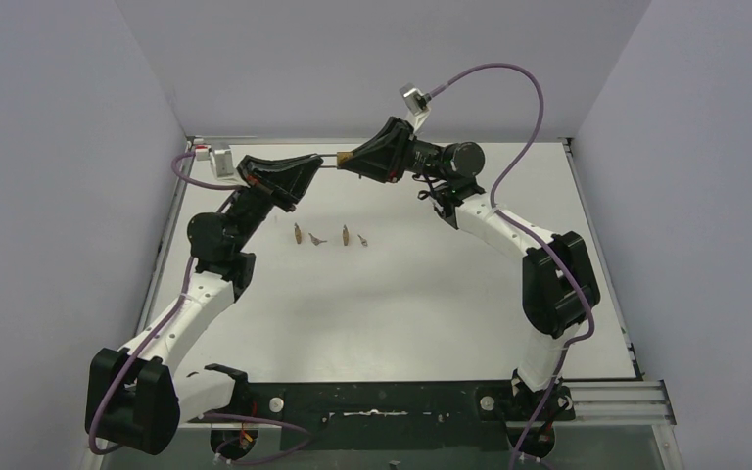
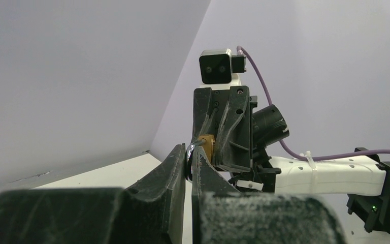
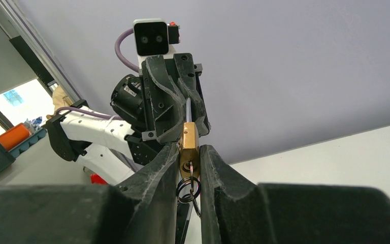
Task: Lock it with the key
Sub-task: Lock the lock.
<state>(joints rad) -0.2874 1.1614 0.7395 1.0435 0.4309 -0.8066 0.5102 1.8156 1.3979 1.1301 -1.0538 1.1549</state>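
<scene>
A small brass padlock (image 3: pixel 189 142) is clamped between my right gripper's (image 3: pixel 188 153) fingers, held in the air over the back of the table. A key sits in its keyhole, with dark key rings (image 3: pixel 188 189) hanging below. The silver shackle (image 3: pixel 188 109) points away into my left gripper (image 3: pixel 175 101). In the left wrist view my left gripper (image 2: pixel 189 151) is shut on the shackle (image 2: pixel 195 146), with the brass padlock (image 2: pixel 207 146) just beyond it. From above, the two grippers meet tip to tip at the padlock (image 1: pixel 339 157).
Several small brownish pieces (image 1: pixel 297 233) (image 1: pixel 345 234) lie in a row on the white table (image 1: pixel 401 304) below the grippers. Grey walls close in the back and both sides. The arm bases stand at the near edge.
</scene>
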